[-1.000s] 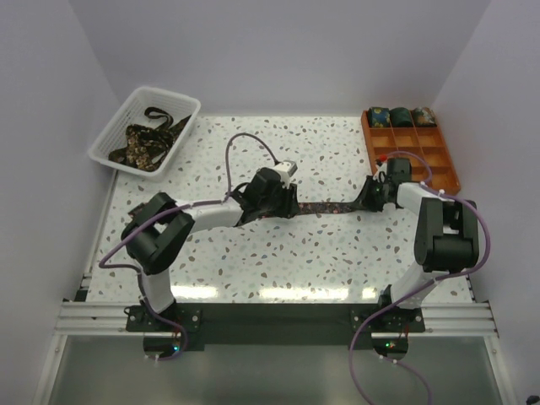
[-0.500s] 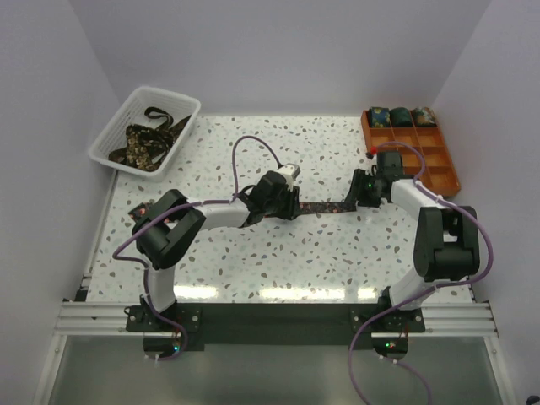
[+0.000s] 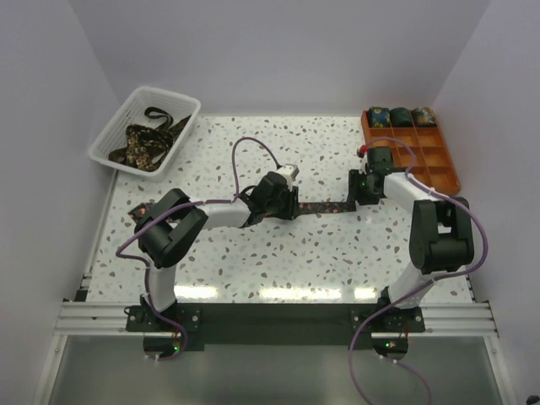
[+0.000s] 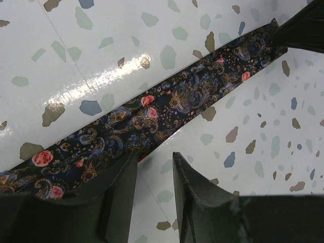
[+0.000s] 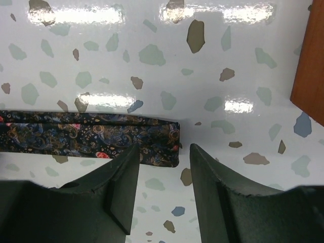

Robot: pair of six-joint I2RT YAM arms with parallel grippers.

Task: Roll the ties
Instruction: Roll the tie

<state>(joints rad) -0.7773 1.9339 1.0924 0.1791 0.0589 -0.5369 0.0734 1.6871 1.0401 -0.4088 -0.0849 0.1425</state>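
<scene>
Where the left pincer (image 4: 153, 158) sits, the tie (image 4: 167, 104) runs out of sight.

Glossy, light-catching speckled tabletop (image 5: 152, 30) beneath a matt printed cloth tie (image 4: 152, 116); matt black, slightly rough plastic fingers (image 5: 116, 197) on the right gripper (image 5: 163, 152); white plastic mesh basket (image 3: 114, 121); smooth orange tray (image 3: 440, 175); bare metal rail (image 3: 270, 316).
</scene>
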